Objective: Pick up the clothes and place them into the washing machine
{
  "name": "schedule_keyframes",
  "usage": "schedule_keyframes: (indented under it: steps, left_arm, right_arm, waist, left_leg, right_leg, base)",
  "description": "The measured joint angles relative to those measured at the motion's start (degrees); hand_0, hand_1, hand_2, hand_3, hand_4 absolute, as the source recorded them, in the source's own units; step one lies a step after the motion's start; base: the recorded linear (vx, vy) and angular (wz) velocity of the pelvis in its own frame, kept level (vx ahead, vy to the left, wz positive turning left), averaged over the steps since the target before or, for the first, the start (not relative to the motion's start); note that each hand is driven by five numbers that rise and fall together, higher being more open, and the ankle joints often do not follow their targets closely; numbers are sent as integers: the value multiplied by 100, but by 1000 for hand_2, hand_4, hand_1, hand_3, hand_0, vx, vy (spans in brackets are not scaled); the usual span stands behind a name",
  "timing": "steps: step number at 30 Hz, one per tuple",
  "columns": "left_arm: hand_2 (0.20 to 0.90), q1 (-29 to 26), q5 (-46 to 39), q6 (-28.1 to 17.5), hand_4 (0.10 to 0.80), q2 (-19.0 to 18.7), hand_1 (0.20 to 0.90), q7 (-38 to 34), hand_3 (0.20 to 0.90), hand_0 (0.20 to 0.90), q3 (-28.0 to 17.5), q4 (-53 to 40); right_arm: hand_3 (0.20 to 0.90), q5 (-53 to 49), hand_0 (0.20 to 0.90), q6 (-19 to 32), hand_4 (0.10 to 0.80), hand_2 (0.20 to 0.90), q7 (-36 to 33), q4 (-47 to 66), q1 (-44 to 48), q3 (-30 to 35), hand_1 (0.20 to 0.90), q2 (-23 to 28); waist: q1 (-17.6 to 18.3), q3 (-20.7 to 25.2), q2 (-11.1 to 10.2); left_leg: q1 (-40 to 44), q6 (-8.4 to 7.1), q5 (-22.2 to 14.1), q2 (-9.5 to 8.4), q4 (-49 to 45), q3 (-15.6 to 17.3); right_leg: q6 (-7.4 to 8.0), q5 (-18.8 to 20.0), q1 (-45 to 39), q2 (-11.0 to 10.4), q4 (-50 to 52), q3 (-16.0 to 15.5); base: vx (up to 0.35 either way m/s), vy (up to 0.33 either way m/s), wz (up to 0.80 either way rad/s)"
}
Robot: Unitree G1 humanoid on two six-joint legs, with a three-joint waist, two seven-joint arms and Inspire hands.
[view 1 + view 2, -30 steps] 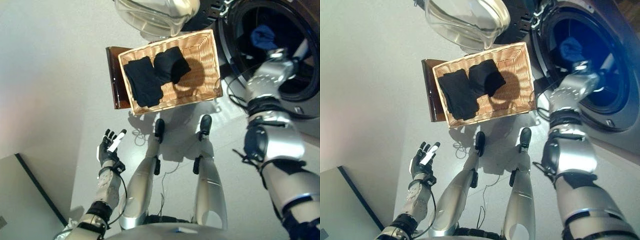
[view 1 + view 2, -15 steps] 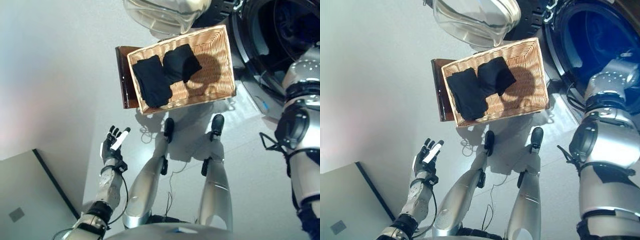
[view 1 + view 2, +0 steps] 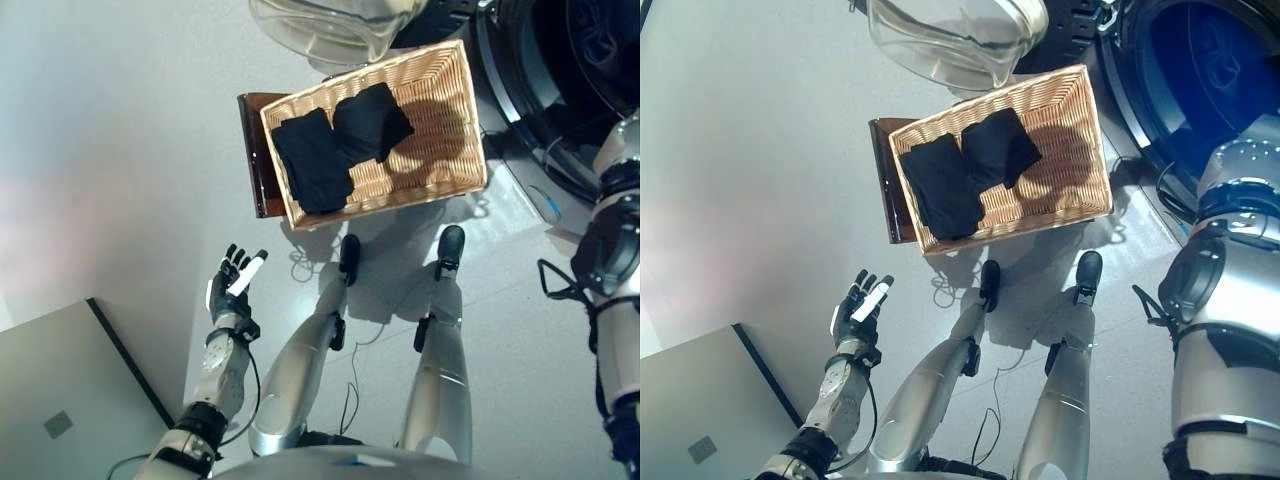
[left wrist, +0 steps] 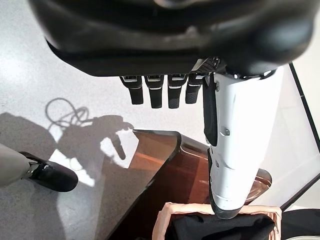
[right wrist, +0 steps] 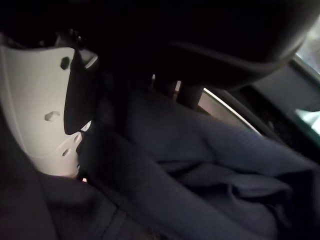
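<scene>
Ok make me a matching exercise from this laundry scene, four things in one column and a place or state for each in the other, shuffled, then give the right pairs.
Things:
1. left hand
2. black clothes
3. wicker basket
4. blue garment

Places or states:
A. lying in the basket
B. open and empty, above the floor
C. standing on a brown stool
D. close against the right hand, in the dark

Pairs: 1-B, 2-A, 3-C, 4-D

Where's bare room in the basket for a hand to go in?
The wicker basket has bare weave on the side by the washing machine. The other half is crowded: two dark clothes lie side by side, touching, toward the brown stool.
</scene>
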State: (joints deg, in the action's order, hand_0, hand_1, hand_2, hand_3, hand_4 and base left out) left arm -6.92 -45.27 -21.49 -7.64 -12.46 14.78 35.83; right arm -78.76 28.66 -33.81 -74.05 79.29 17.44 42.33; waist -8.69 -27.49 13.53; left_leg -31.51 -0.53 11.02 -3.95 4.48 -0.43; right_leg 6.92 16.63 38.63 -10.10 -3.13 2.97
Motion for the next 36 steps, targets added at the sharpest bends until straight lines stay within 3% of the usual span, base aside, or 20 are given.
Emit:
schedule_keyframes:
  steps: [25,36]
  left_arm:
    - [900,0,-48,-1,800,2,900,-8,900,900,0,-27]
    - [900,0,-49,-16,800,52,900,-27,900,900,-7,-41]
  right_arm:
    - [900,615,900,-504,800,900,29,-388,56,-450,900,-9]
    - [900,1810,900,-883,800,900,131,-330,-313,-1282,900,-1098]
  waist:
    - [57,-2,-4]
    - [317,-14,-21]
  left_leg:
    - [31,79,56,6,0,-19]
    - [143,103,71,38,-4,-90]
  right_leg:
    - [4,3,-9,14,94,-2]
    - [30,-25,-109,53,169,-30]
  base:
    - [0,0,0]
    - [-2,-5,0]
